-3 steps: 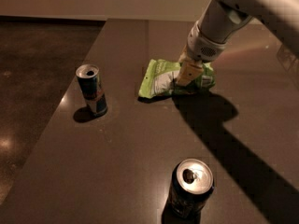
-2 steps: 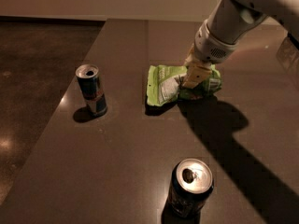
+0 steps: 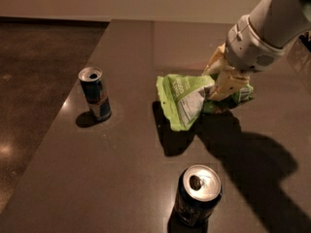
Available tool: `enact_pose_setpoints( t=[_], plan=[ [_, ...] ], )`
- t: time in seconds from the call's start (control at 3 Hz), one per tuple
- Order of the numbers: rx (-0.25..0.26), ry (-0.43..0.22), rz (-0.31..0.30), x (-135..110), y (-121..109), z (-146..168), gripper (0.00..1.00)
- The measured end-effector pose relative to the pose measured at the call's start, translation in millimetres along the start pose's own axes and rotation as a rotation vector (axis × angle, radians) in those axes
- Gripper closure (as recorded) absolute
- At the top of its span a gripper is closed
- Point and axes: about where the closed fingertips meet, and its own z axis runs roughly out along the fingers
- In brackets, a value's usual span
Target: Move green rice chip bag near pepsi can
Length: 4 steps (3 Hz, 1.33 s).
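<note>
The green rice chip bag (image 3: 184,101) is lime green with a white nutrition label and hangs tilted above the dark table, its left end lower. My gripper (image 3: 221,84) is shut on the bag's right end, with the white arm reaching in from the upper right. The pepsi can (image 3: 197,196) is the wide dark blue can with a shiny silver top; it stands upright at the front of the table, below and slightly right of the bag, apart from it.
A slimmer blue-and-silver can with a red band (image 3: 95,94) stands upright at the left of the table (image 3: 121,169). The table's left edge runs diagonally; beyond it is dark floor (image 3: 34,81). The arm's shadow falls at right.
The gripper has lifted the bag off the table and carried it to the right and toward the front, closer to the pepsi can. Both cans stay in place.
</note>
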Motion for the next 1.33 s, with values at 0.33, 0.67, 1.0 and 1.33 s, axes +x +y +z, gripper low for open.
enact_pose_setpoints(
  t=[0.33,0.67,1.0,1.33],
  plan=[
    [-0.026,-0.014,-0.059,-6.9,21.4,-9.4,1.0],
    [-0.069,-0.023,-0.088,-17.3,47.8,-12.3,1.0],
    [-0.117,-0.032,-0.104,-27.8,71.7,-8.9,1.0],
    [-0.155,-0.041,-0.114,-36.5,89.3,-3.8,1.0]
  ],
)
